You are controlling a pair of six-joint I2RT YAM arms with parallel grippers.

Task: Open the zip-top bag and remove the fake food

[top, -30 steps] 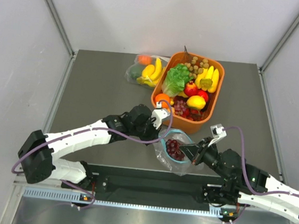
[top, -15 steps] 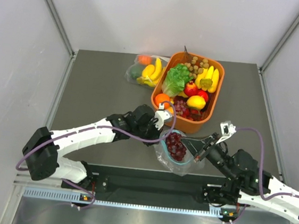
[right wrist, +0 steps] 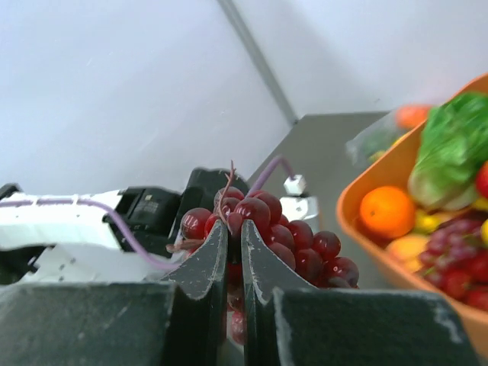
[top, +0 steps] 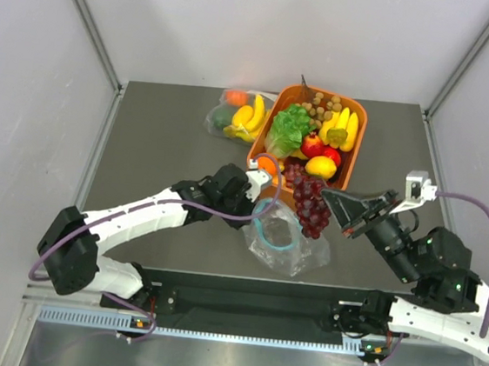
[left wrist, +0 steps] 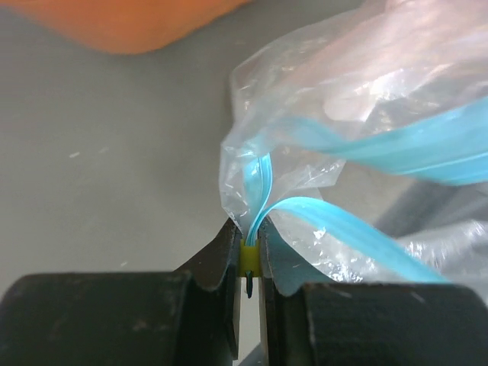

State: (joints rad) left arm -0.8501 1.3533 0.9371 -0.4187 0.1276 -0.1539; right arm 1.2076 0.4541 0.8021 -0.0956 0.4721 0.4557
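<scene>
One grape bunch [top: 310,206] in R pincer [right wrist: 235,231]

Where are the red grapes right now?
Top view, middle: the red grapes hang from the right gripper, between the orange bin and the open zip-top bag.

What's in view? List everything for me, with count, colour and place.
Clear crinkly zip-top bag with teal zip strip: one, clear, near table edge, mouth open.
Plastic grape bunch: one, dark red, hanging outside the bag, by the tub's near end.
Plastic tub: one, orange, far middle of table, full of fake produce.
Lettuce: one, green, in tub.
Bananas: one bunch, yellow, in tub.
Apple: one, red, in tub.
Lemon: one, yellow, in tub.
Second bag: one, clear, left of tub, holding more fake produce.
Table: one, dark grey.
Left gripper: black, shut on the bag's zip edge.
Right gripper: black, shut on the grape bunch.
</scene>
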